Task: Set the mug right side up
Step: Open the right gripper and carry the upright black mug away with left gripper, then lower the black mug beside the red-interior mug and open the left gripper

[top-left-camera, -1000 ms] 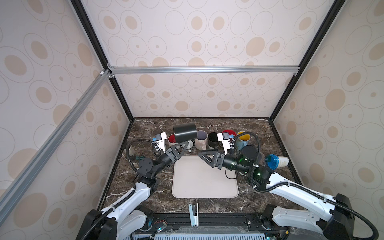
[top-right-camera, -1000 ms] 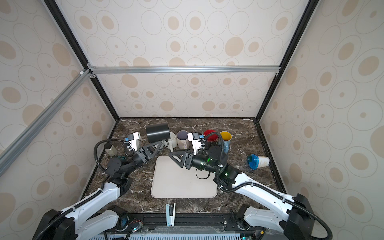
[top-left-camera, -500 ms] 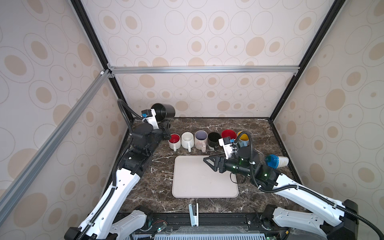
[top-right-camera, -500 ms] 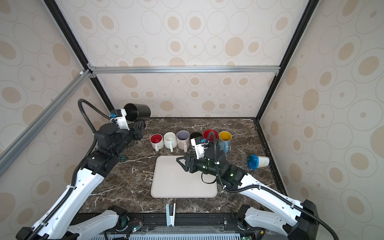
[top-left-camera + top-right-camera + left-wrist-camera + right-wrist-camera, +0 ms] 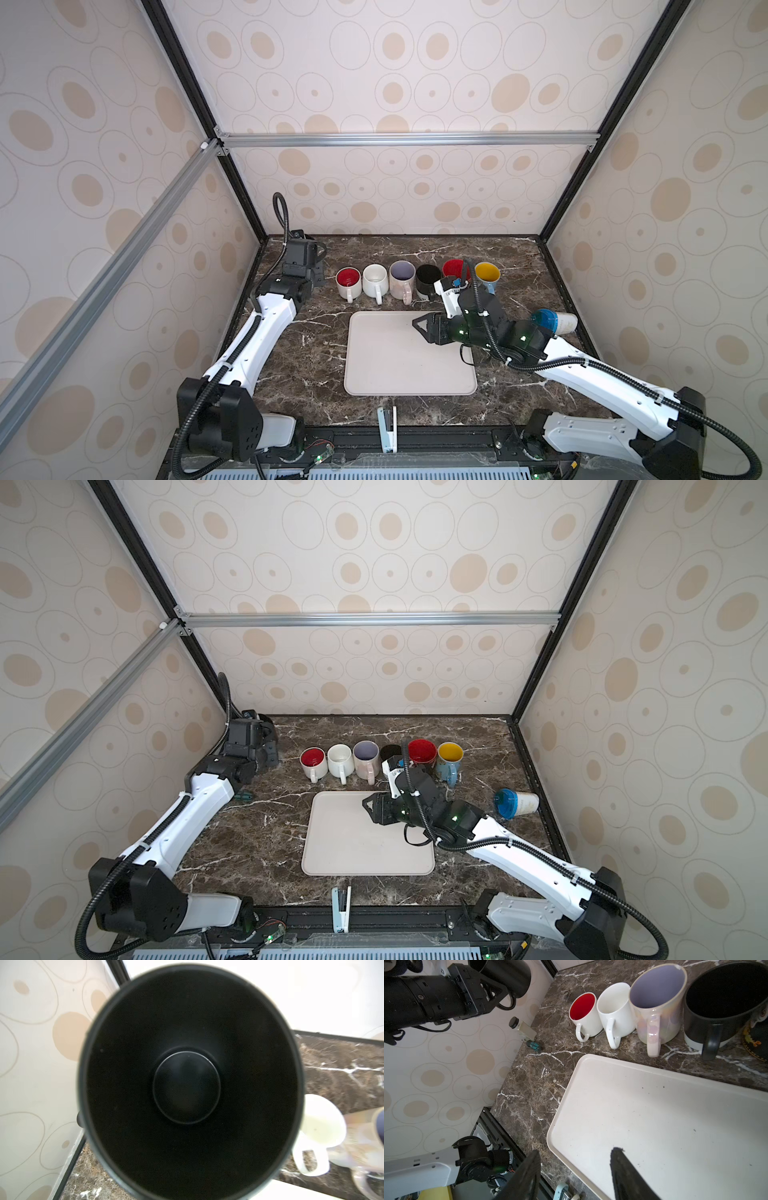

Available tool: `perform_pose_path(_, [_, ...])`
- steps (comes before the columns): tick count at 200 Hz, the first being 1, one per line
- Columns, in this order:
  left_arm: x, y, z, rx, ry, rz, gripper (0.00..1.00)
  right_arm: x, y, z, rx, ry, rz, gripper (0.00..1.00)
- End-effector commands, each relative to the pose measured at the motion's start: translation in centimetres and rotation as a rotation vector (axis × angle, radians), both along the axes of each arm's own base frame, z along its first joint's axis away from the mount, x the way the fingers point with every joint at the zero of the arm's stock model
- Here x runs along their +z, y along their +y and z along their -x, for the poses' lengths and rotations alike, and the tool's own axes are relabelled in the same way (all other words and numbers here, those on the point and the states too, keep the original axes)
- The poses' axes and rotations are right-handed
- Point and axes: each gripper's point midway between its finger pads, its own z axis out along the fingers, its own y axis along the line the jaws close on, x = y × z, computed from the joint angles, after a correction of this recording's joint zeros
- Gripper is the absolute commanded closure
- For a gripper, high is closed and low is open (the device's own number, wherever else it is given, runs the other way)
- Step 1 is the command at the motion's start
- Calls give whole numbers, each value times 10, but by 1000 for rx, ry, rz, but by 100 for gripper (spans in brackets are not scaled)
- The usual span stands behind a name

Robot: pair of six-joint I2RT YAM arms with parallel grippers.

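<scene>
Left claw gripping black mug | mouth pointing at wrist camera | hovering close to back-left corner walls

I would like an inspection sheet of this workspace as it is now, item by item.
Surface: dark marble table, bare beige tray in the middle.
Job's things: black mug held at the back left corner, mouth toward the left wrist camera.
Clutter: six upright mugs in a row behind the tray; lidded cup on its side at right; small bottle and screwdriver by the left wall.
Grippers: left gripper shut on the black mug; right gripper open, empty, over the tray.
Cables: left hose arches above the left wrist; right hose trails from the right forearm.
Surroundings: circle-patterned walls, aluminium bars.
</scene>
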Motion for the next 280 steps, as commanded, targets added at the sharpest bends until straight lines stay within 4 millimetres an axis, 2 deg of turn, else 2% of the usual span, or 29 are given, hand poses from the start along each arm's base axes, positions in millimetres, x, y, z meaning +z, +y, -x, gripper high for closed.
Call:
perform_pose_path(1, [22,4,-24,-27,-114,40,100,4,-10,-3,-30,-5,19,44])
perform_pose_path(37, [-11,-2,-40,-57,-74,135,100,4,-7,-3,-24,8,9,44])
perform_pose_path(76, [-53,-2,-44,-38,-3,145,100,0,-7,-4,-17,18,17,44])
perform_pose_path(151, [-102,-9,-50,-40,61,196,100,-9,-12,-4,-27,31,37,44])
perform_pose_path(211, [-119,-18,-50,-57,91,210,100,-19,-14,-7,-36,35,59,44])
perform_pose_path(280, [-138,-37,-47,-83,159,137,100,-31,-17,-6,-40,48,80,44])
